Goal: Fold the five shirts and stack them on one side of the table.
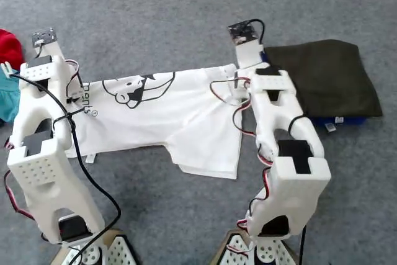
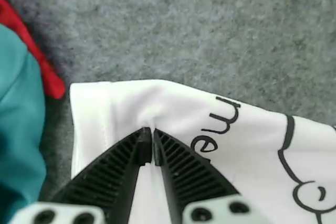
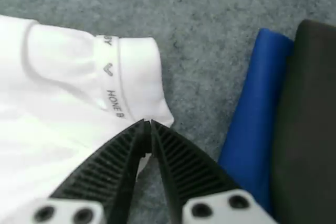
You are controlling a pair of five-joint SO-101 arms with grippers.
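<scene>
White shirt (image 1: 173,116) lies spread across the middle of the high view, partly folded. Its printed front faces up and one flap hangs toward the lower centre of the frame.

Your left gripper (image 2: 152,137) has its jaws pinched together on the white shirt (image 2: 173,114) near a corner of the fabric, which puckers at the tips. That corner sits at the left end of the shirt in the high view.

Your right gripper (image 3: 147,128) has its jaws closed on the edge of the white shirt (image 3: 63,93), just beside the lettered neckband, at the shirt's right end.

Dark olive shirt (image 1: 322,79) sits folded at the right of the frame, on top of a blue shirt (image 1: 338,119) whose edge shows beneath it. Both are just beside your right gripper.

Red shirt (image 1: 9,48) and teal shirt (image 1: 7,97) sit at the left edge, touching each other, near the left gripper's corner.

Grey table cover (image 1: 155,23) lies under everything.
</scene>
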